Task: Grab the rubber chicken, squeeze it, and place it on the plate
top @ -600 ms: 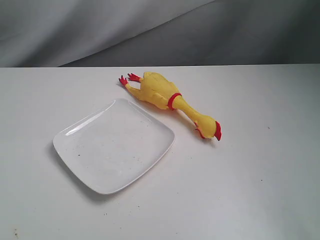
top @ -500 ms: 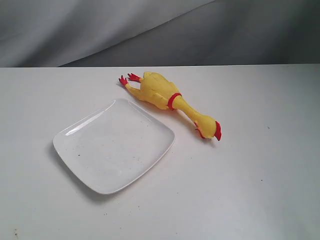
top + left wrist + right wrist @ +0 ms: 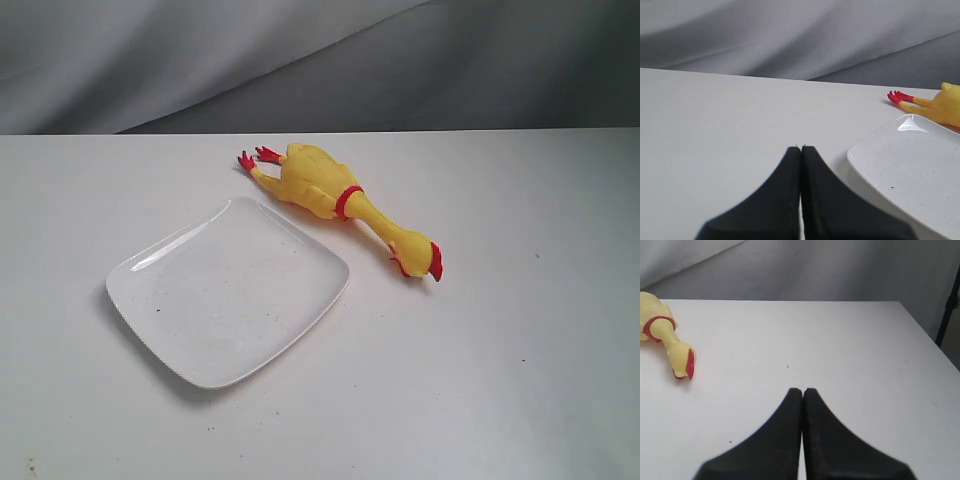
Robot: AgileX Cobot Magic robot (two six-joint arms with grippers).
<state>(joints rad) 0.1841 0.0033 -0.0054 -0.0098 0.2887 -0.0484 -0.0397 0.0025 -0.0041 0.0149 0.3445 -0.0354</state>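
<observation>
The yellow rubber chicken [image 3: 325, 190] lies flat on the white table, red feet toward the back left, red-combed head toward the front right. The glossy white plate [image 3: 190, 350] sits just in front and to the left of it, nothing on it. Neither arm shows in the exterior view. In the left wrist view my left gripper [image 3: 801, 148] is shut on nothing above bare table, with the plate [image 3: 875, 160] and the chicken's feet [image 3: 897, 96] off to one side. My right gripper [image 3: 802, 390] is likewise shut and holds nothing, well apart from the chicken's head [image 3: 682, 362].
Grey cloth [image 3: 300, 60] hangs behind the table's back edge. A dark stand pole [image 3: 950, 300] rises past the table's side edge in the right wrist view. Small dark specks dot the tabletop.
</observation>
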